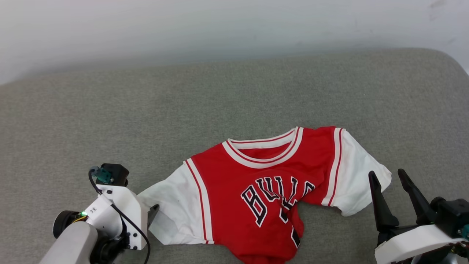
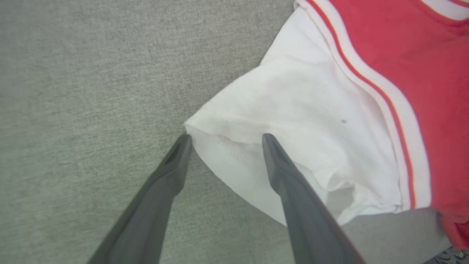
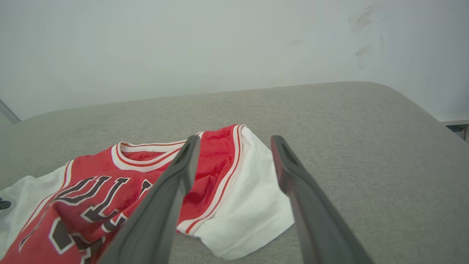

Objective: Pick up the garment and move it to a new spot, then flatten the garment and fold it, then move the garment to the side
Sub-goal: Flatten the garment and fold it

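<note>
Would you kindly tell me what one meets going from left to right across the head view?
Left gripper → white sleeve → red body of the jersey → other white sleeve → right gripper.

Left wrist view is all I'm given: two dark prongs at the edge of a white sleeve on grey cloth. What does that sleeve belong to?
Observer: A red jersey with black, white-outlined lettering across the chest.
Operator: Is it lying flat?
Observer: No. Its lower half is bunched up, and the folds swallow part of the lettering.
Operator: Is there a second claw somewhere?
Observer: Yes. The right claw hovers open by the other white sleeve, gripping nothing.
</note>
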{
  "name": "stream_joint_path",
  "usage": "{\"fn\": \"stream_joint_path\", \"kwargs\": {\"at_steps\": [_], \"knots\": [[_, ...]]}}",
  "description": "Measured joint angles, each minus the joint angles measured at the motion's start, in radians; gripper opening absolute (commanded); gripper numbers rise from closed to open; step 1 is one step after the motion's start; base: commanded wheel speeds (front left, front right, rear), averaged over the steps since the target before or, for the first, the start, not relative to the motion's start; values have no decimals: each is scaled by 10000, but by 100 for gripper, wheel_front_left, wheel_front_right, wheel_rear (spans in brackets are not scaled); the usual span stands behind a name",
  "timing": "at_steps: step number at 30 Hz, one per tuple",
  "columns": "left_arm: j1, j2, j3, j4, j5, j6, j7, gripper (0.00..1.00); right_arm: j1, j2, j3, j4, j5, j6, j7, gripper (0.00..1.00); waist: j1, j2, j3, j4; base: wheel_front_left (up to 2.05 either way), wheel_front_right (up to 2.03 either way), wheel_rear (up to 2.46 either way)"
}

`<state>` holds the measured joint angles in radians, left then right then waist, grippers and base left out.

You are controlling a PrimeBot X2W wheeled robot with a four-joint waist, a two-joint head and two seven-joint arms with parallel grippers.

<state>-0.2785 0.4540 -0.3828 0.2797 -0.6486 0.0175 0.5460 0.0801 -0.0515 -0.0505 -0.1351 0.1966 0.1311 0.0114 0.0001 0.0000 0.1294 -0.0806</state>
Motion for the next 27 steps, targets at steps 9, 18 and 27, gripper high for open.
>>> {"fn": "stream_joint_path", "kwargs": {"at_steps": [9,18,27], "knots": [[-445,347,-155,353,-662,-265,1778,0,-341,0,0,487,330,0,-151,100,0,0,610,-373,0,0,0],[-310,36,-81,182,69,25,-364,0,-604,4,-554,1329,821,0,301,100,0,0,398,-138,0,0,0],[-82,-77,280,-886,424,516,-1891,0,-1899,-713,-1544,3630,1290,0,2230,100,0,0,255,244,0,0,0]]}}
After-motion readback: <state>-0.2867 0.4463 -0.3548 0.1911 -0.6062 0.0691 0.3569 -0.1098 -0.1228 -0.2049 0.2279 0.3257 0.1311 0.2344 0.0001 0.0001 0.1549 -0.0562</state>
